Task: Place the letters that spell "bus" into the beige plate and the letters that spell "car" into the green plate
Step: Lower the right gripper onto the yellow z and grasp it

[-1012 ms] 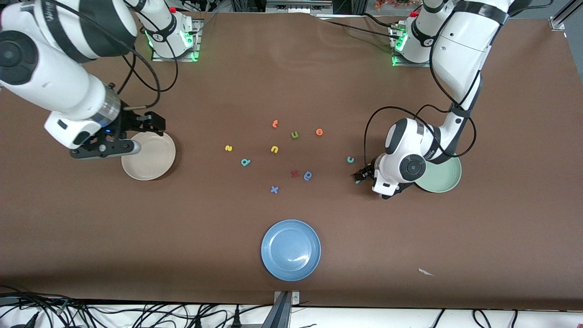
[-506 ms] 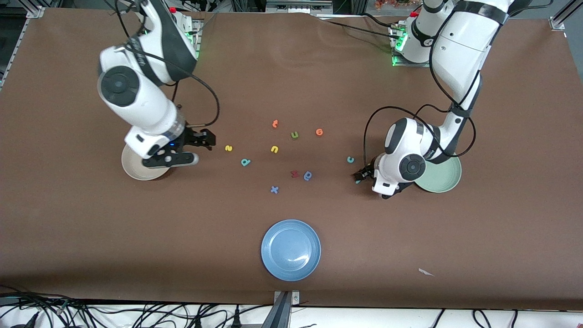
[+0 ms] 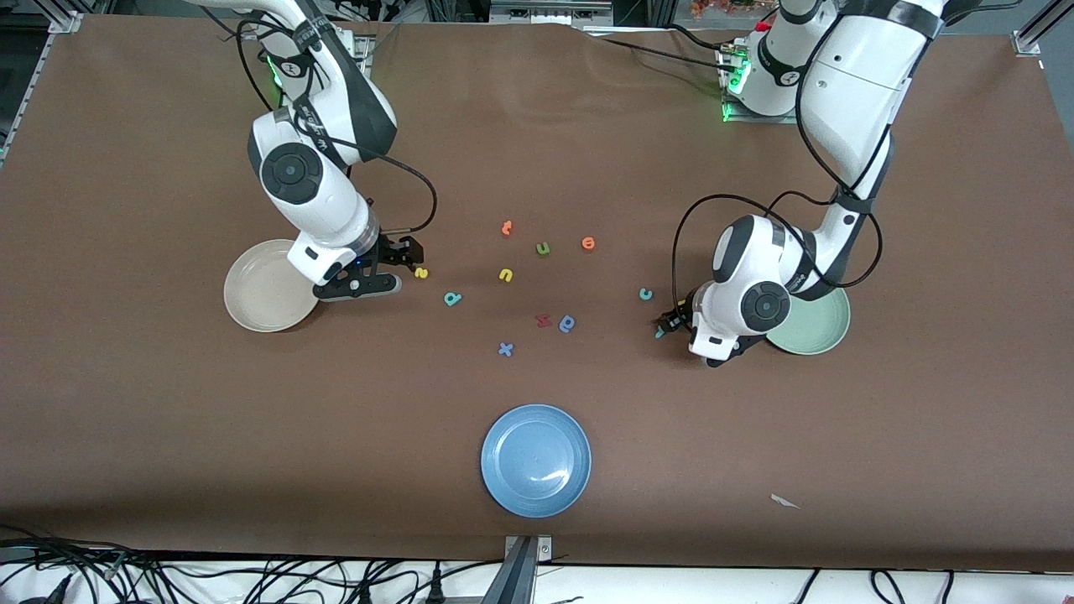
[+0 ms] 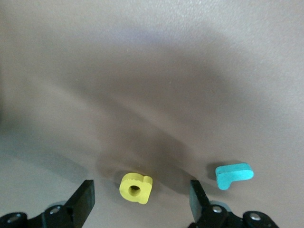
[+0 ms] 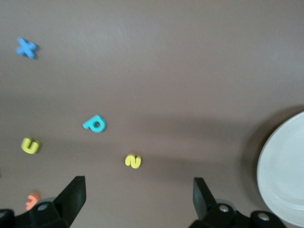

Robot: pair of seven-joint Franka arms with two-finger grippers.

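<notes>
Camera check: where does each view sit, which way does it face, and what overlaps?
Front: high across the table, facing both bases; shows both arms, beige plate, green plate.
Left wrist: on the left arm, facing down; open left gripper jaws flank yellow "a", beside teal "r".
Right wrist: facing down; open right gripper, yellow "s".
Shared: the "s" and beige plate appear in front and right wrist.

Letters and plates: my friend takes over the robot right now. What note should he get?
Left pincer: open, low at the table, jaws either side of the yellow a; teal r beside it, teal c close by.
Right pincer: open, still high, coming down toward the yellow s.
Teal b and yellow u lie mid-table.
Done: nothing. No letters show in the beige plate or in the visible part of the green plate.
Left: all six letters.
</notes>
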